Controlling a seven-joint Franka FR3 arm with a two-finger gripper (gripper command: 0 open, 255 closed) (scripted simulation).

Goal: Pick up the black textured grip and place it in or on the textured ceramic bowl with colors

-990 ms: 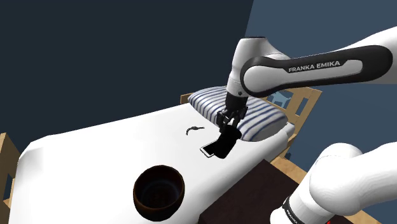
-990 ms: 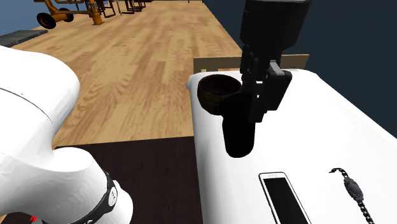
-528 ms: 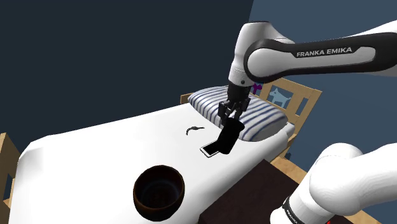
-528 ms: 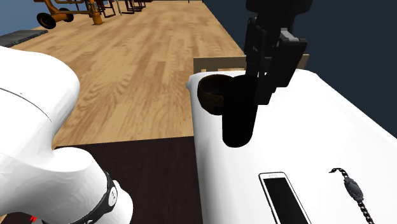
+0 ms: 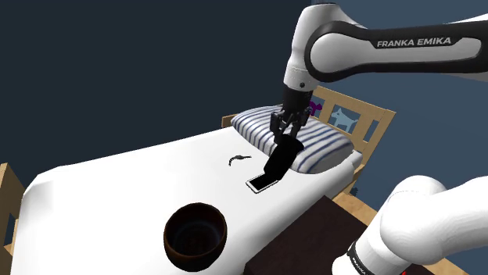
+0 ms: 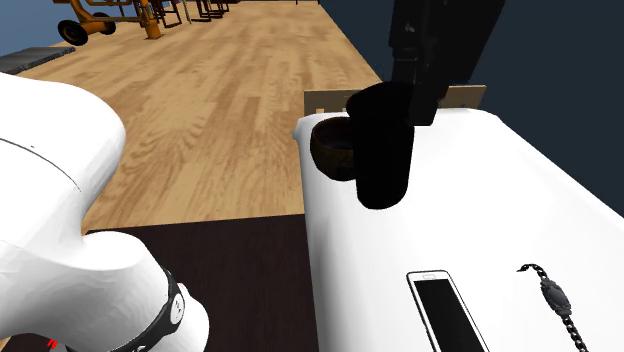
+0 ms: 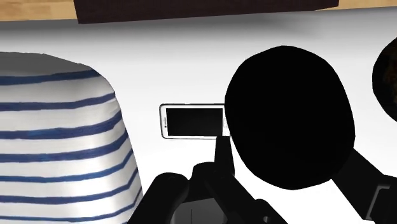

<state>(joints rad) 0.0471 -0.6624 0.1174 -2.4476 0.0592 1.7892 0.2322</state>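
Flat light, bright white bed vs dim navy wall, grip unshaded black

White phone flat on white bed; striped pillow; dark bracelet nearby

The one wording that reads clearly is the brand FRANKA EMIKA, in white capitals on the dark band that runs along the upper link of the white arm, at the upper right of the shoulder view. At the lower right of the same view, a short line of white lettering sits on the dark ring of the arm's lowest joint, too small to make out. Right of centre there, the wooden headboard bears a small blue dog-shaped figure.
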